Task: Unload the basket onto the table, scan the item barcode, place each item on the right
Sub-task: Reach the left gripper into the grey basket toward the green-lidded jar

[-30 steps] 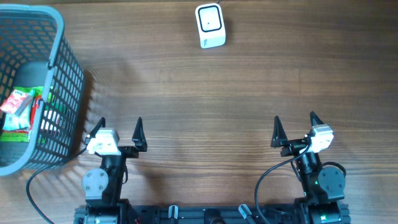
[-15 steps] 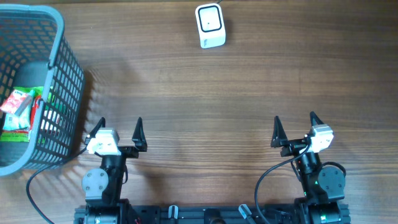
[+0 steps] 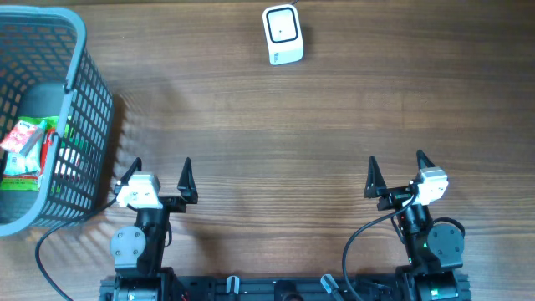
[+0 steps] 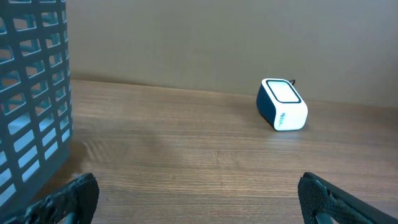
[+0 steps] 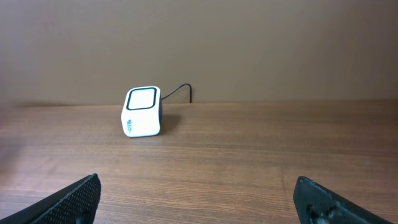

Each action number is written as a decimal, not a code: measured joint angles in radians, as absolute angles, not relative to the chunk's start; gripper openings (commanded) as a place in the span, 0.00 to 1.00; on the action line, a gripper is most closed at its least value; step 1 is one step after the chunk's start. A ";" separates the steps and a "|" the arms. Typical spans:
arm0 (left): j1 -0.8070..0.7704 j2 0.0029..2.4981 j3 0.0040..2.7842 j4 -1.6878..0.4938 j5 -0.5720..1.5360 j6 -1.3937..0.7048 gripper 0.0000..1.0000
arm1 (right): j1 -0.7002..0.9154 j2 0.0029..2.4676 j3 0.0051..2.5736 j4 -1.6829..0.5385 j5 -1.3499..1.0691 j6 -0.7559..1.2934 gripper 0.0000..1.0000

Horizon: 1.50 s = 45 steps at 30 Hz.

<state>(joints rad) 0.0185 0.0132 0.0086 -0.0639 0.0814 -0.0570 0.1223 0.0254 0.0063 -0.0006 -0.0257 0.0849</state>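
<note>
A white barcode scanner (image 3: 282, 34) with a dark window stands at the far middle of the wooden table; it also shows in the left wrist view as the scanner (image 4: 283, 104) and in the right wrist view as the scanner (image 5: 142, 111). Packaged items (image 3: 23, 150), red, white and green, lie in a grey basket (image 3: 84, 100) at the left. My left gripper (image 3: 160, 170) is open near the front edge, beside the basket, with nothing between its fingers. My right gripper (image 3: 396, 166) is open at the front right, holding nothing.
The basket wall (image 4: 31, 99) fills the left side of the left wrist view. A dark cable (image 5: 177, 91) runs from the back of the scanner. A plain wall stands behind the table's far edge.
</note>
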 measured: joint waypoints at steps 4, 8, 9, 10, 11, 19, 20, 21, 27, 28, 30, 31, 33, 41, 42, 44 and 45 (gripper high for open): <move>0.019 0.013 0.009 -0.064 0.081 -0.057 1.00 | 0.122 0.025 0.006 -0.001 -0.026 0.085 1.00; 0.019 0.013 0.009 -0.064 0.081 -0.057 1.00 | 0.122 0.025 0.006 -0.001 -0.026 0.085 1.00; 0.019 0.013 0.009 -0.064 0.081 -0.057 1.00 | 0.122 0.025 0.006 -0.001 -0.026 0.085 1.00; 0.019 0.013 0.009 -0.064 0.081 -0.057 1.00 | 0.122 0.025 0.006 -0.001 -0.025 0.085 1.00; 0.019 0.013 0.009 -0.064 0.081 -0.057 1.00 | 0.122 0.025 0.006 -0.001 -0.026 0.085 1.00; 0.019 0.013 0.009 -0.064 0.081 -0.057 1.00 | 0.122 0.025 0.006 -0.001 -0.026 0.085 1.00; 0.019 0.013 0.009 -0.064 0.081 -0.057 1.00 | 0.122 0.025 0.006 -0.001 -0.025 0.085 1.00; 0.019 0.013 0.009 -0.064 0.082 -0.057 1.00 | 0.122 0.025 0.006 -0.001 -0.026 0.085 1.00; 0.019 0.014 0.008 0.014 0.104 -0.053 1.00 | 0.122 0.025 0.006 -0.001 -0.026 0.085 1.00; 0.019 0.014 0.010 0.023 0.117 -0.061 1.00 | 0.122 0.025 0.006 -0.001 -0.026 0.085 1.00; 0.019 0.014 0.032 -0.047 0.140 -0.104 1.00 | 0.122 0.025 0.006 -0.001 -0.025 0.085 1.00; 0.019 0.016 0.052 -0.096 0.148 -0.123 1.00 | 0.122 0.025 0.006 -0.001 -0.026 0.085 1.00; 0.019 0.024 0.117 -0.184 0.160 -0.150 1.00 | 0.122 0.025 0.006 -0.001 -0.025 0.085 1.00; 0.019 0.299 0.818 -0.753 0.197 -0.204 1.00 | 0.122 0.028 0.006 -0.001 -0.026 0.085 1.00; 0.019 0.352 0.899 -0.820 0.200 -0.200 1.00 | 0.122 0.029 0.006 -0.001 -0.026 0.085 1.00; 0.019 0.507 1.131 -0.990 0.201 -0.186 1.00 | 0.122 0.029 0.006 -0.001 -0.026 0.085 1.00; 0.019 0.574 1.230 -1.059 0.204 -0.173 1.00 | 0.122 0.030 0.006 0.000 -0.026 0.085 1.00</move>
<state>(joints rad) 0.0185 0.5739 1.2304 -1.0592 0.2035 -0.1726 0.1223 0.0299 0.0063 0.0002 -0.0257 0.0849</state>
